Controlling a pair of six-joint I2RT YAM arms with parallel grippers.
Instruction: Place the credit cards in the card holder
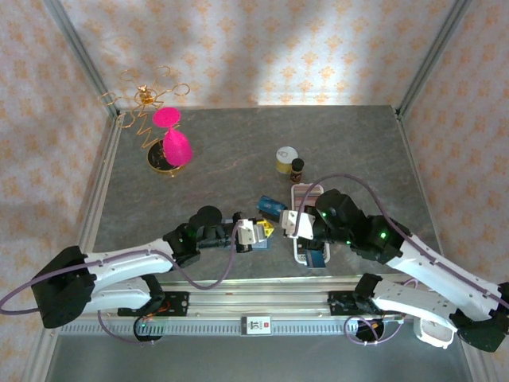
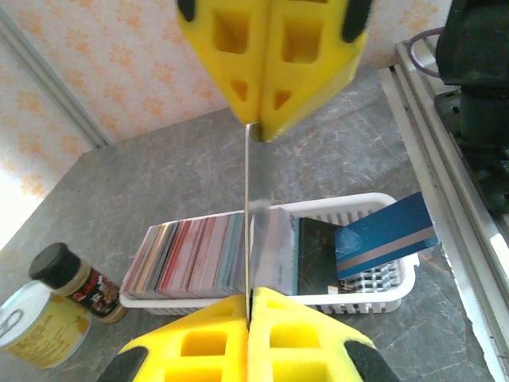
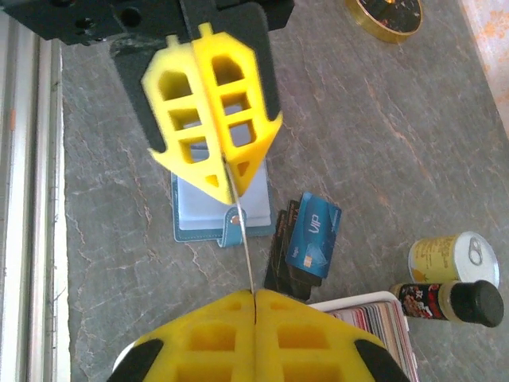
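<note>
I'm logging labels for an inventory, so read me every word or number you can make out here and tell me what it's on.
"VIP" - on the blue card.
Small bottle label: print too blurred to read.
Yellow can: nothing legible.
White tag on the front rail: too small to read.
Cards in the white tray: edge-on, nothing readable.
</note>
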